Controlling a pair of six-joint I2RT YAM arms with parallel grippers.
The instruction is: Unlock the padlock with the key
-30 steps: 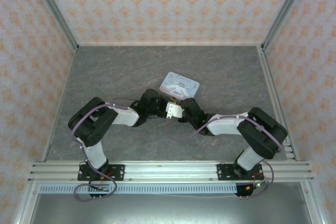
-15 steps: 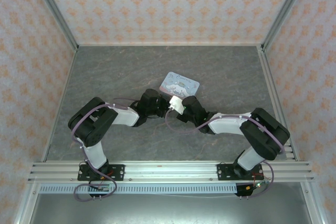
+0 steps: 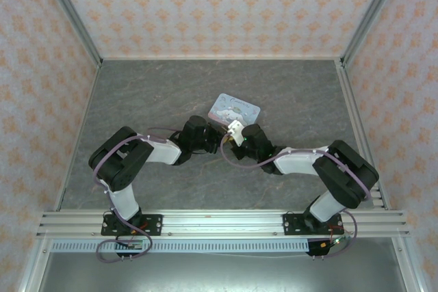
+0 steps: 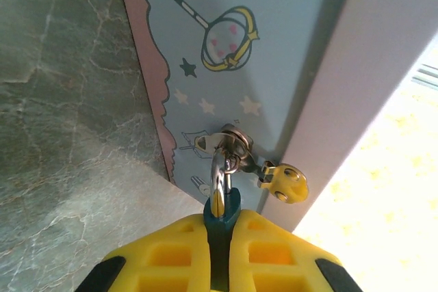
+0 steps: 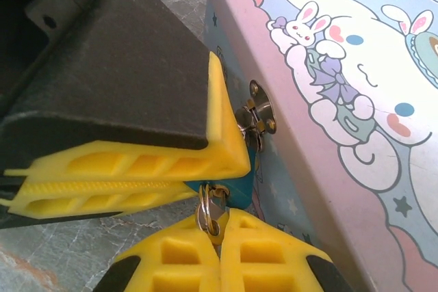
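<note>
Pale-blue rectangular cartoon tin (image 3: 236, 109) hadn't moved. Right gripper (image 3: 235, 130) had turned in place at the tin's near edge over the last second, fingers pinched on the small metal key (image 5: 207, 210) and its ring. Left gripper (image 4: 220, 218) was clamped on the tiny teal padlock (image 5: 241, 184), which hung from the tin's hasp. Key sat right under the lock body. Probably mid-insertion, but couldn't tell if it was seated.

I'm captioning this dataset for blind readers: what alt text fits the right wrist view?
The right gripper pinches a small ringed key just below the teal padlock, which the left gripper clamps, beside the hasp of a pale-blue cartoon tin.
</note>
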